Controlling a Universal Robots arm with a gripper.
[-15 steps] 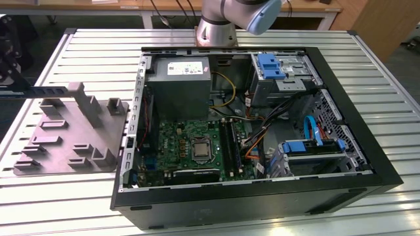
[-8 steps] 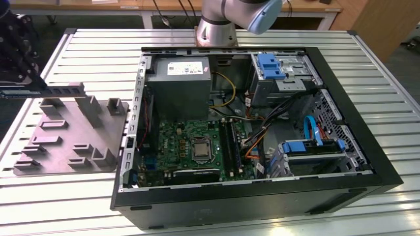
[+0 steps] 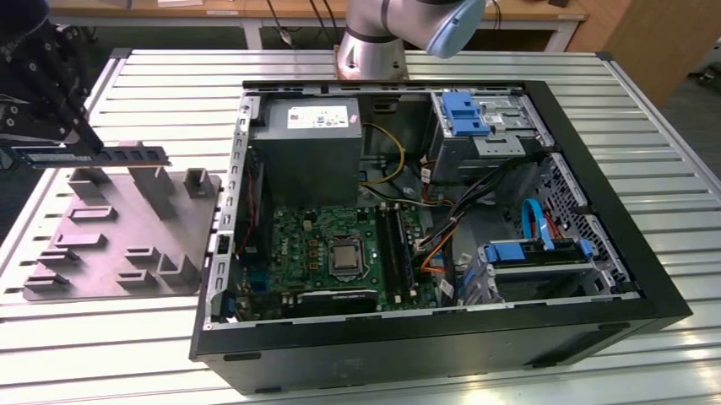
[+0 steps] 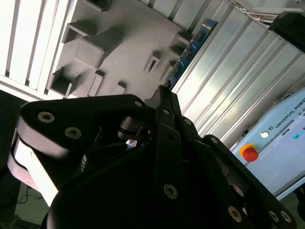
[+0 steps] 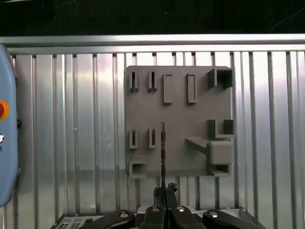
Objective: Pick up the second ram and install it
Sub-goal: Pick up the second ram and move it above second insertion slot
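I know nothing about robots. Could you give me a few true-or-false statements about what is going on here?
1. The gripper is clamped on a memory stick. True.
2. The computer case is closed up. False: it lies open, with the motherboard showing.
3. The stick is over the grey tray, at the exterior view's left of the case. True.
4. The stick sits in the motherboard. False: it is outside the case.
5. The table is wooden. False: it is ribbed metal.
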